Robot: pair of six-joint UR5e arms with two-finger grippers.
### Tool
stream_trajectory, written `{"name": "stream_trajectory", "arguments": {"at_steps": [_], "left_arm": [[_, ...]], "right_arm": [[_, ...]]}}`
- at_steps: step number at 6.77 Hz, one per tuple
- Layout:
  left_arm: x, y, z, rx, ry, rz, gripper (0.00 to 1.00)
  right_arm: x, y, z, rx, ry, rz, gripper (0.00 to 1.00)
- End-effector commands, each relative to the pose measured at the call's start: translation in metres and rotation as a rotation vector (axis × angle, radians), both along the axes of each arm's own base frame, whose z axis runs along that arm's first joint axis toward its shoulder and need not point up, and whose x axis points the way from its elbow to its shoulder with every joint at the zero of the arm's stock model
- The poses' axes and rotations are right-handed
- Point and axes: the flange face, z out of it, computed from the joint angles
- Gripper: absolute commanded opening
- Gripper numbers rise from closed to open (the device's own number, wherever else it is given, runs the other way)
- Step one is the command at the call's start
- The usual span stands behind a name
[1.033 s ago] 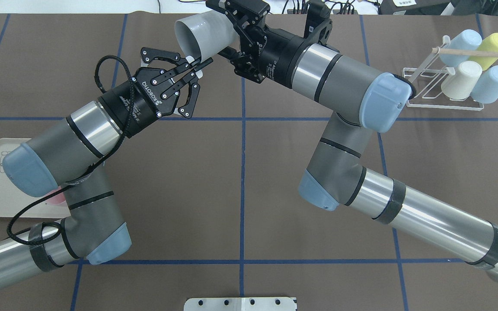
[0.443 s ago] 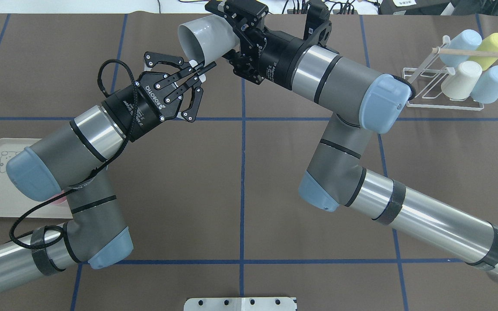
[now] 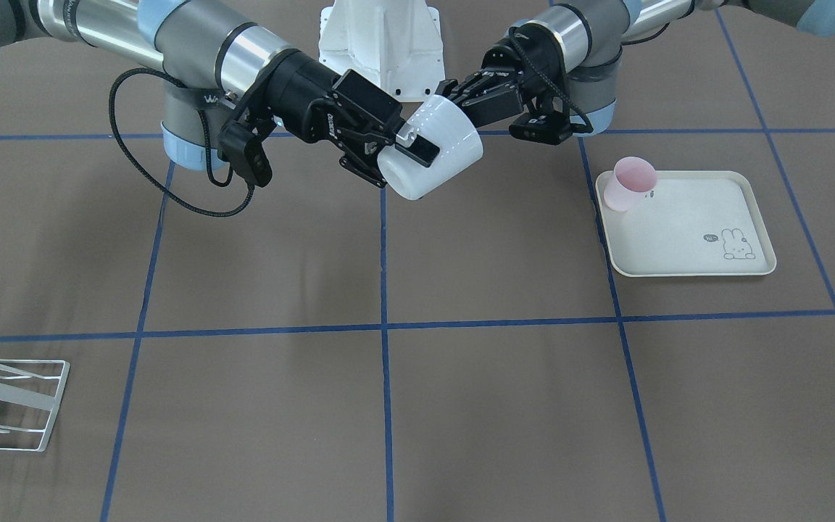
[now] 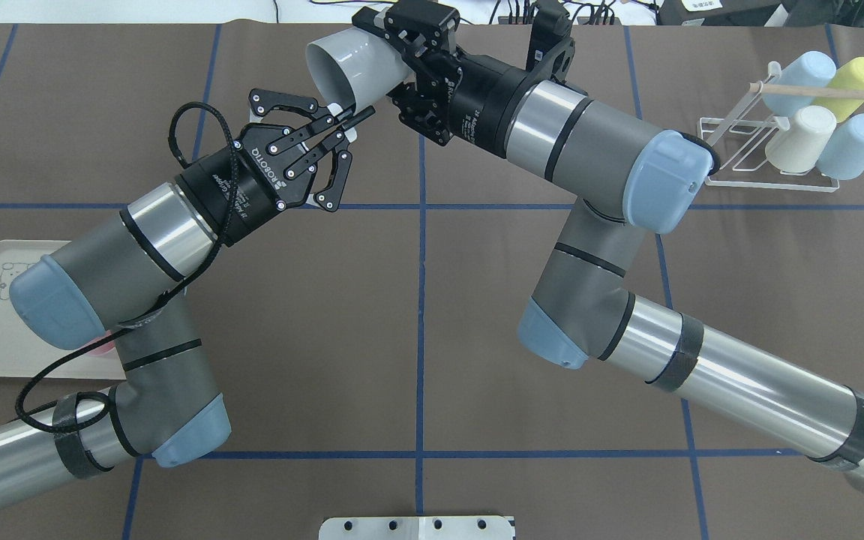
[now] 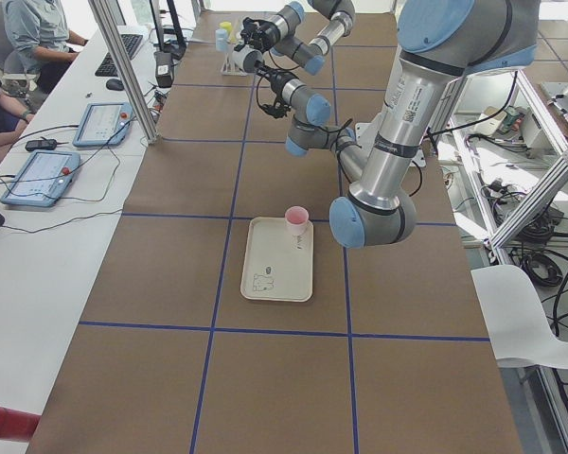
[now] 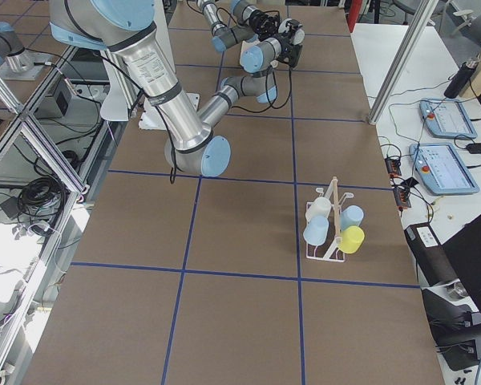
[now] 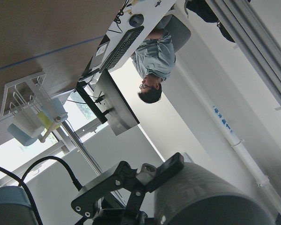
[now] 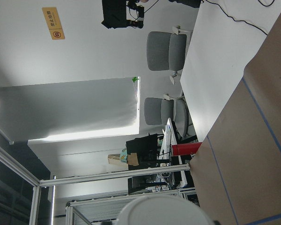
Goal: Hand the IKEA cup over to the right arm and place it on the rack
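Note:
The white IKEA cup hangs on its side above the far middle of the table, mouth toward the left arm. My right gripper is shut on its closed end, one finger lying across the wall. My left gripper sits just at the cup's rim with its fingers shut on it. The white wire rack stands at the far right and holds several cups under its wooden dowel.
A cream rabbit-print tray lies on the robot's left with a pink cup at its corner. Blue tape lines cross the brown mat. People sit at a desk beyond the table.
The left arm has hardly moved, its gripper staying at the cup's rim. The right gripper has just closed on the cup, which has barely moved.

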Motion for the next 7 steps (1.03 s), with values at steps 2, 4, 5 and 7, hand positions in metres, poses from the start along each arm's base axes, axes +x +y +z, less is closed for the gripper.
{"name": "stream_trajectory", "arguments": {"at_steps": [2, 4, 5, 7], "left_arm": [[-0.002, 0.001, 0.0, 0.023, -0.025, -0.024, 1.0], [-0.005, 0.001, 0.0, 0.027, -0.024, -0.026, 1.0], [-0.008, 0.001, 0.002, 0.03, -0.025, -0.028, 1.0], [-0.016, 0.003, 0.003, 0.082, -0.078, -0.077, 1.0]], "right_arm": [[0.003, 0.001, -0.001, 0.004, -0.003, 0.001, 0.0], [0.012, -0.009, 0.004, -0.001, 0.007, 0.019, 0.0], [0.029, -0.025, 0.009, -0.009, 0.012, 0.05, 0.0], [0.08, -0.061, 0.057, -0.001, 0.123, 0.097, 0.0]]}}
